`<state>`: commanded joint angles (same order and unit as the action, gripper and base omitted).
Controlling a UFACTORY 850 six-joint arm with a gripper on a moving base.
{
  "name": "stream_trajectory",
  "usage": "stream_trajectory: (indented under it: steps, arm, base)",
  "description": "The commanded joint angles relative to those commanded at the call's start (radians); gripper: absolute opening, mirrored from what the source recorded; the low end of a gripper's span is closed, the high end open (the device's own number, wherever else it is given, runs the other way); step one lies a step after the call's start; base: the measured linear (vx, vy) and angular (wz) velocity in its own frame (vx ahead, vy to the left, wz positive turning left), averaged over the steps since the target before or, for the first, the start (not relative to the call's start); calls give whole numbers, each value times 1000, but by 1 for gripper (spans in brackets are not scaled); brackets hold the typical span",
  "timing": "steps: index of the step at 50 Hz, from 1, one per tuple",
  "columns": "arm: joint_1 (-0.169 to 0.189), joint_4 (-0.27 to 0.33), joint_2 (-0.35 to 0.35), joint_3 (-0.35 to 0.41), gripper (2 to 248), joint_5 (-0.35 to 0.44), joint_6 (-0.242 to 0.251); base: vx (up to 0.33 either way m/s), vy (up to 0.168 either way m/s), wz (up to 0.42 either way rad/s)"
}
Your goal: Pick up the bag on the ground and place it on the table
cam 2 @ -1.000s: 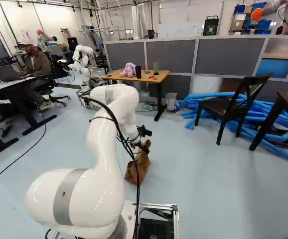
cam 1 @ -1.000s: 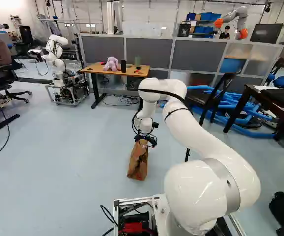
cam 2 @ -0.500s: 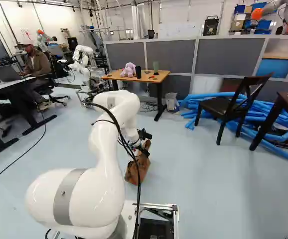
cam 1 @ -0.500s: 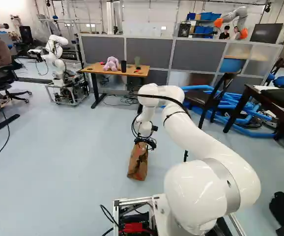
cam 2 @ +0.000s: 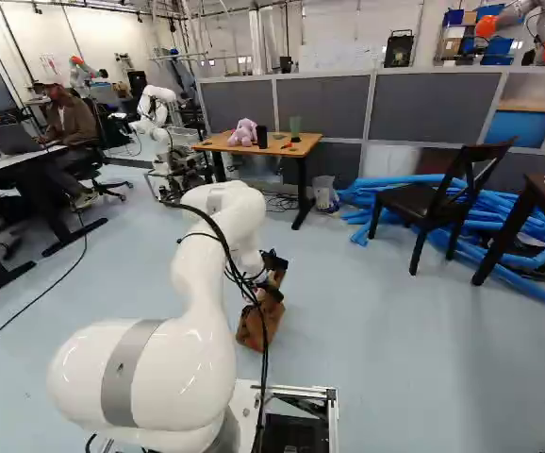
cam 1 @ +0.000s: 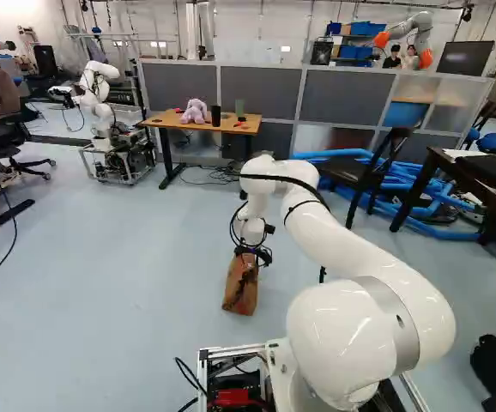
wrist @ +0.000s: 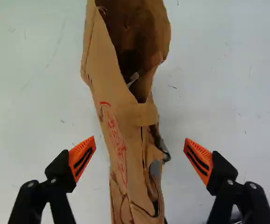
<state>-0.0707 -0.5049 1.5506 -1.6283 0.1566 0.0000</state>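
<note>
Zero grip: straddles crumpled brown paper bag [wrist: 121, 107] on pale blue-grey floor [cam 1: 128, 275] with black, orange-padded pincer [wrist: 140, 139] spread wide. Seems at the grasping step; next needs to close squarely, then lift.

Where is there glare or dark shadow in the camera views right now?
Left base view: glossy highlights on the white arm; right base view: similar shine on its big lower joint; wrist view: deep shadow inside the mouth of the bag, with only faint, soft shading on the floor beside it.
</note>
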Motion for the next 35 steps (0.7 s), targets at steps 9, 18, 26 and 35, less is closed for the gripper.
stream_trajectory:
  steps: [9,18,26,35]
  arm:
    - [0,0,35,-34,247,0,0]
    - [0,0,70,-69,247,0,0]
    - [0,0,97,-96,247,0,0]
    - [0,0,104,-104,236,0,0]
  base:
    - [0,0,0]
    - [0,0,0]
    - [0,0,0]
    - [0,0,0]
